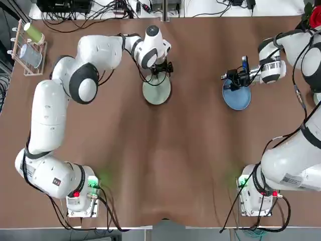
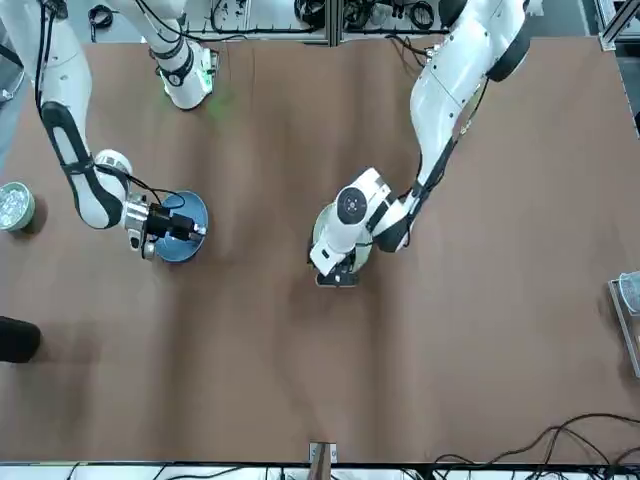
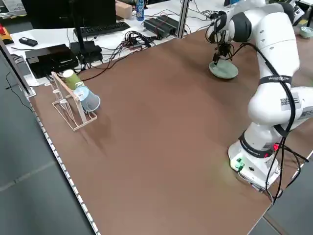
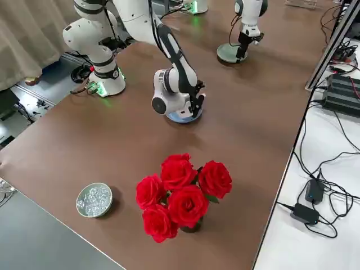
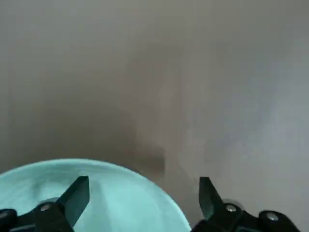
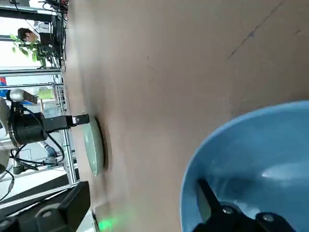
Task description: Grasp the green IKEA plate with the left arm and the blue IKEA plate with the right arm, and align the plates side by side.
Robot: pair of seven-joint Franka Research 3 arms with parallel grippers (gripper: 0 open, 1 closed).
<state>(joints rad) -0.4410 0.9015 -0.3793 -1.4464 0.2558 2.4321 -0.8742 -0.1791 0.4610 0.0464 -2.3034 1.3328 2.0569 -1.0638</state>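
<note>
Grippers both open | left gripper (image 5: 144, 203) at green plate (image 1: 157, 89), middle of counter | right gripper (image 6: 145, 193) at blue plate (image 1: 236, 96), well apart from green

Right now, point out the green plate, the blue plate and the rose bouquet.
green plate (image 5: 120, 193): left wrist view, inner surface
blue plate (image 6: 251, 150): right wrist view, inner surface
rose bouquet (image 4: 188, 206): right side view, middle bloom

Left jaws (image 5: 144, 200) and right jaws (image 6: 144, 205) both stand open, well apart.
</note>
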